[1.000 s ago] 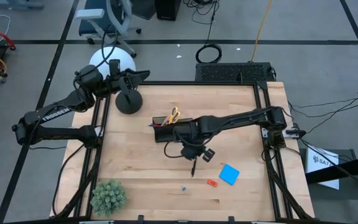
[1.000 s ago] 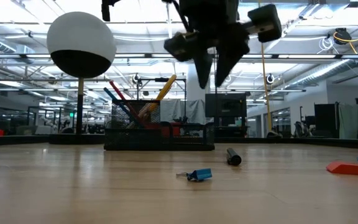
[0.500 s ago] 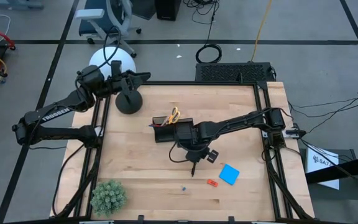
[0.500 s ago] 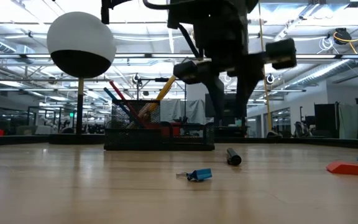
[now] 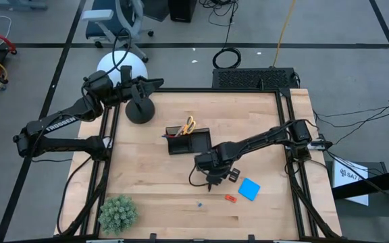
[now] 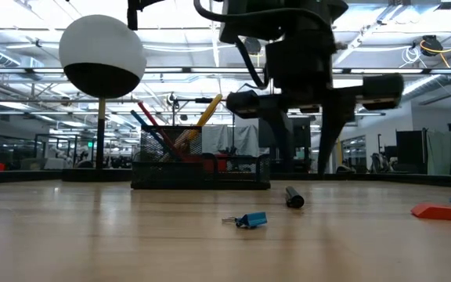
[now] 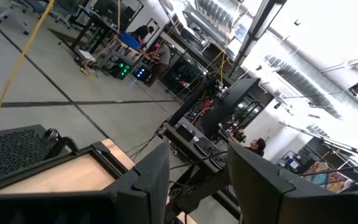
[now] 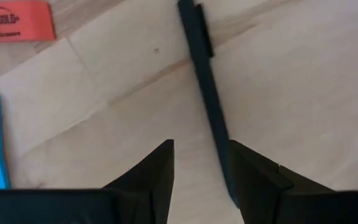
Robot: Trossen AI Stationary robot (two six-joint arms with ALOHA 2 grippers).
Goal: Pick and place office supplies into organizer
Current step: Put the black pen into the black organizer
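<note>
A black pen (image 8: 205, 93) lies flat on the wooden table; its end shows in the low view (image 6: 294, 197). My right gripper (image 5: 213, 181) is open and points down over it, with fingertips (image 6: 282, 160) just above the table. In the right wrist view the pen runs between the two fingers (image 8: 197, 180), close to one of them. The black mesh organizer (image 5: 189, 140) stands behind, holding yellow-handled scissors (image 5: 189, 125) and pens (image 6: 151, 125). My left gripper (image 5: 155, 83) is open and empty, high by the lamp at the far left.
A blue note pad (image 5: 249, 189), a red-orange eraser (image 5: 230, 198) and a tiny blue piece (image 5: 199, 203) lie near the pen. The white globe lamp (image 5: 121, 67) with its black base (image 5: 140, 109) stands at the far left. A green plant (image 5: 117, 213) is at the near left corner.
My right gripper has gone from beside the organizer toward the table's near edge and down, and now stands over the black pen. The pen has not moved.
</note>
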